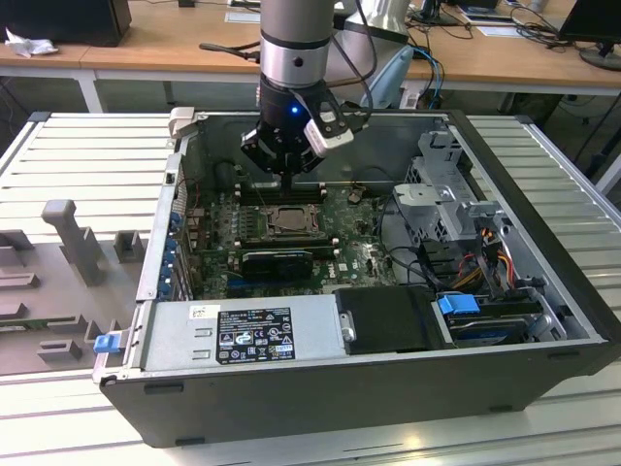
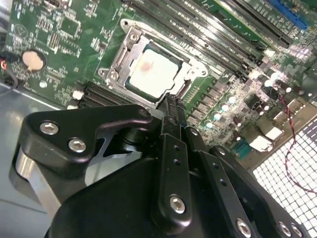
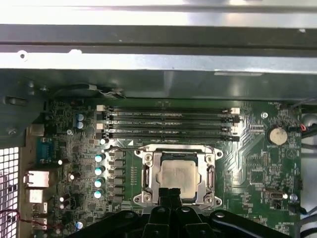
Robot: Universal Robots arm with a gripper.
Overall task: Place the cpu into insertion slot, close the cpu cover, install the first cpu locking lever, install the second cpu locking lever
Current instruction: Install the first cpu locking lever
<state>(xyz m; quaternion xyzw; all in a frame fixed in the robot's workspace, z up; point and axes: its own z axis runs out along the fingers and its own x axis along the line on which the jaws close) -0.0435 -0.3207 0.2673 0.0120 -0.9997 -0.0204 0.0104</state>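
Inside the open dark-grey computer case [image 1: 340, 403], over the green motherboard [image 3: 257, 163]: my black end effector [image 3: 172, 192] hangs just above one edge of the small square dark insertion slot [image 2: 130, 37], its fingers pressed together with nothing between them. The small flat square cpu [image 3: 177, 174] with the pale silvery-tan top lies flat inside the slot. The thin dark-grey steel cpu cover [image 3: 148, 174] appears to be down around it, with the chip showing through its central window. Judgement: placing and cover-closing look done, so the step in hand is the locking levers. I cannot tell from these views whether either thin wire lever is latched. In the first wrist view my fingertips [image 3: 165, 193] sit at the slot's rim on the side away from the long black memory slots [image 3: 168, 121], just beside the cpu's edge and clear of its top. Notes for doing it well: use the closed tips as one narrow pusher and bear on the lever wire only, never on the chip or the cover's window edge. Press slowly and evenly, and keep off the row of small capacitors [image 3: 99, 171] beside the socket. Risk: the tip slips off the wire onto the board.
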